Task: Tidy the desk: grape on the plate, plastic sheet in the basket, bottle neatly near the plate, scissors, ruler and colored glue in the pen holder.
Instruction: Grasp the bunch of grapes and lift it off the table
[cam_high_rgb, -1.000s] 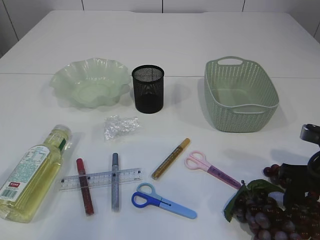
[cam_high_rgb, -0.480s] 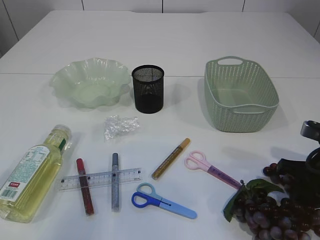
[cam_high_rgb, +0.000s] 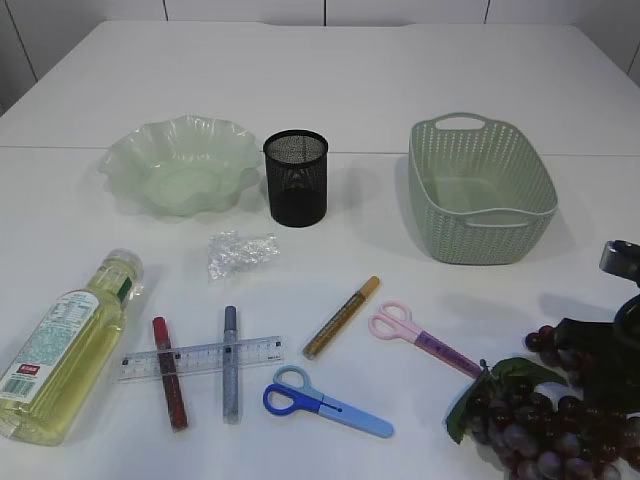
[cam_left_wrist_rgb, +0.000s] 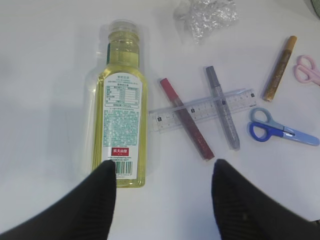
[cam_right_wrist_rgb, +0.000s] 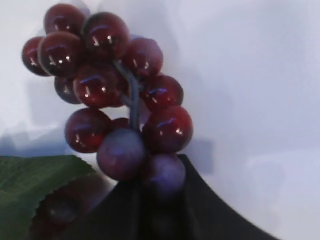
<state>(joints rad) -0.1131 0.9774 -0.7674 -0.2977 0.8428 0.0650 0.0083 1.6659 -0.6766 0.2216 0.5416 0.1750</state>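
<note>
Exterior: right gripper (cam_high_rgb: 600, 375) sits low on the grape (cam_high_rgb: 545, 430) bunch at the table's near right corner, far from the plate (cam_high_rgb: 180, 165), so pickup is only starting. Left wrist: left gripper (cam_left_wrist_rgb: 162, 192) spread open, hovering beside the bottle (cam_left_wrist_rgb: 121, 115), which lies on its side. Right wrist: grapes pressed against the dark fingers (cam_right_wrist_rgb: 150, 210); can't tell if clamped.

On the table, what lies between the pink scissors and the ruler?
In the exterior view, the gold glue pen lies at a slant between the pink scissors and the ruler, touching neither. The left wrist view shows the same.
</note>
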